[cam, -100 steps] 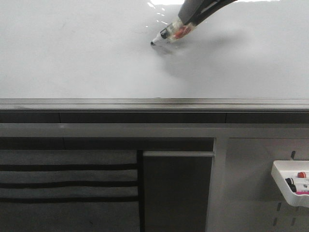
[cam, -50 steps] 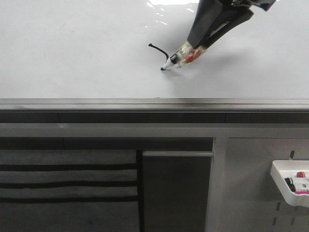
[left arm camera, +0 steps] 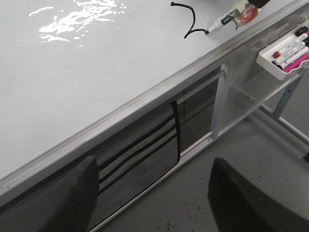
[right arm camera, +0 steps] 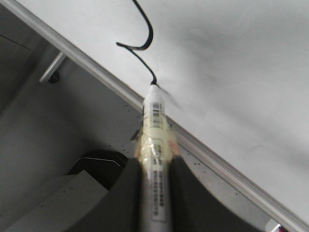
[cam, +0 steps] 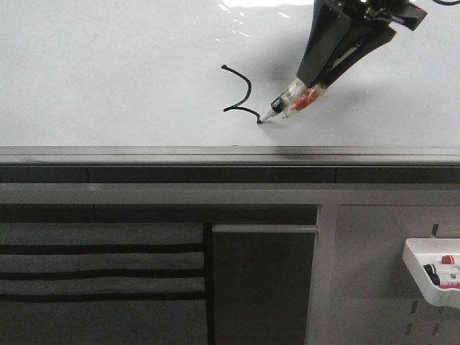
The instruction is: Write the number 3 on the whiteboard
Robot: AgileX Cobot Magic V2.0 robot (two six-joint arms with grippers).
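Observation:
The whiteboard (cam: pixel 108 72) fills the far half of the front view. On it the number 3 (cam: pixel 248 90) shows as a thin black line: one bow, a notch to the left, then a short run ending at the marker tip. My right gripper (cam: pixel 310 83) is shut on the marker (cam: pixel 287 106), which slants down with its tip touching the board near the front rail. In the right wrist view the marker (right arm camera: pixel 155 145) sits between the fingers, with the line (right arm camera: pixel 147 36) beyond it. My left gripper (left arm camera: pixel 154 203) hangs open and empty, off the board's front edge and above the floor.
A grey metal rail (cam: pixel 230 154) runs along the board's near edge. Below it hang a grey fabric panel with black stripes (cam: pixel 100 273) and, at the right, a small white tray of markers (cam: pixel 435 273). The tray (left arm camera: pixel 285 48) also shows in the left wrist view.
The right gripper has moved with the marker toward the front rail and to the right. The line grew from a single starting dot to a bow, a notch and a short further stroke.

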